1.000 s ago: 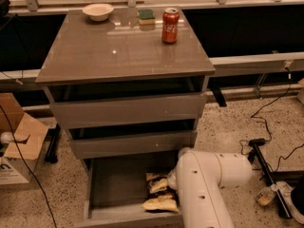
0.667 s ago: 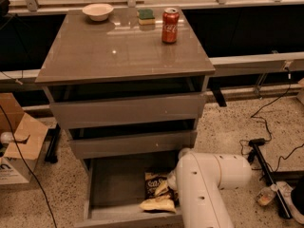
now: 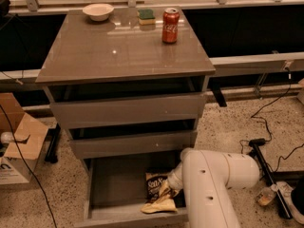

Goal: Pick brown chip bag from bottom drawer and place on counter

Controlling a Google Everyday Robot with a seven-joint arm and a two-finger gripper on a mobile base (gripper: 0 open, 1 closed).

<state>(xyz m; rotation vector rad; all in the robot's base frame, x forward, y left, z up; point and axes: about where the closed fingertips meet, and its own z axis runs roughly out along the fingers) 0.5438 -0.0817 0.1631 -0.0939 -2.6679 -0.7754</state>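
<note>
The bottom drawer (image 3: 111, 182) is pulled open and shows its grey inside. The brown chip bag (image 3: 155, 186) stands tilted in its right half, white lettering facing me, and a pale yellow end (image 3: 158, 205) is bent toward the drawer's front wall. My gripper (image 3: 170, 188) is down in the drawer right against the bag's right side, mostly hidden behind my white wrist and arm (image 3: 213, 175). The glossy grey-brown counter (image 3: 118, 51) tops the cabinet.
On the counter's back edge stand a red soda can (image 3: 170, 25), a white bowl (image 3: 98, 11) and a green sponge (image 3: 146, 16). The two upper drawers are slightly ajar. A cardboard box (image 3: 19, 144) sits on the floor at left, and cables and a stand (image 3: 263, 148) at right.
The chip bag has gone from lying flat to standing tilted, with its dark lettered face showing. It has stayed in about the same spot.
</note>
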